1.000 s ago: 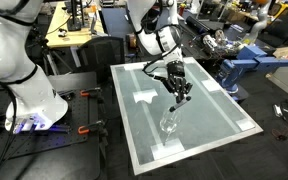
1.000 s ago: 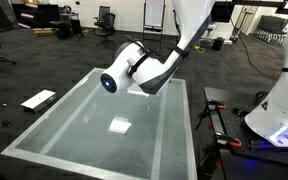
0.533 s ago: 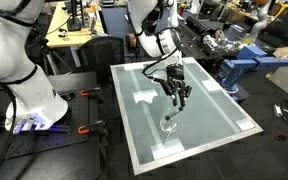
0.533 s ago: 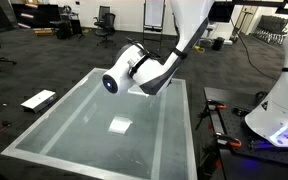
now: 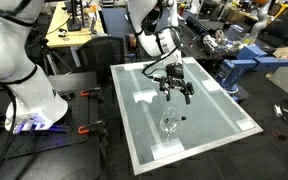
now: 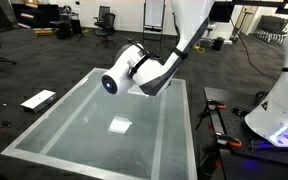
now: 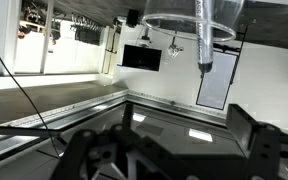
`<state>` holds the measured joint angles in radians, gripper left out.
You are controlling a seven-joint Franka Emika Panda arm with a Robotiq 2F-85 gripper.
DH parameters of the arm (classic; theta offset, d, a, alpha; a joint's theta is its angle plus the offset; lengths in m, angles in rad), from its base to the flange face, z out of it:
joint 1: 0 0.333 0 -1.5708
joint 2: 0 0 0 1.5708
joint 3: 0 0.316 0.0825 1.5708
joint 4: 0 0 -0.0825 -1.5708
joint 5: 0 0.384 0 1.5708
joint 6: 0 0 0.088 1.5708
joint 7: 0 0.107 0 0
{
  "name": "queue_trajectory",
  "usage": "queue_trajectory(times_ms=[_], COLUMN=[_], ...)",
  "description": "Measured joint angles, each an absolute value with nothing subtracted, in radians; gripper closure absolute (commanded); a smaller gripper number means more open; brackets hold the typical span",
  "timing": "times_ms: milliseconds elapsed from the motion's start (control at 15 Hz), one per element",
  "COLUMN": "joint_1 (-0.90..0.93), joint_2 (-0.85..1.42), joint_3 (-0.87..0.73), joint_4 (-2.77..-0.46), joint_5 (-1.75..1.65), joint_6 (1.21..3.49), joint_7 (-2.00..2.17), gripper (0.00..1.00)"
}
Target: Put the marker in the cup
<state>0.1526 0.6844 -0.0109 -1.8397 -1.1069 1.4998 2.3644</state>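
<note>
The clear cup (image 5: 169, 125) stands on the pale table top (image 5: 219, 110), near its front middle. In the wrist view, which is upside down, the cup (image 7: 174, 20) shows at the top edge with the marker (image 7: 205, 40), slim with a dark tip, standing inside it. My gripper (image 5: 177, 90) hangs just above the cup, open, with nothing between its fingers. The wrist view shows the gripper (image 7: 172, 148) with its dark fingers (image 7: 262, 140) spread wide apart. In the exterior view from the far side the arm (image 6: 144, 70) hides cup and marker.
The table has a raised silver-grey rim (image 5: 189, 152). A white robot base (image 5: 29, 100) with clamps stands beside the table. A blue machine (image 5: 239, 68) and cluttered benches lie beyond it. A white box-like object lies on the floor.
The jaws have opened and let go of the marker, which has dropped into the cup. The gripper has come down slightly above the cup.
</note>
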Motion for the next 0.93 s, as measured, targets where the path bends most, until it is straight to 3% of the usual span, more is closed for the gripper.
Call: queue_trajectory(times_ms=[933], joint_1=[0.184], joint_2=[0.550], joint_3=[0.023], joint_4=[-1.864], joint_5=[-1.113], joint_6=[1.447], joint_7=[2.451], gripper=[0.00])
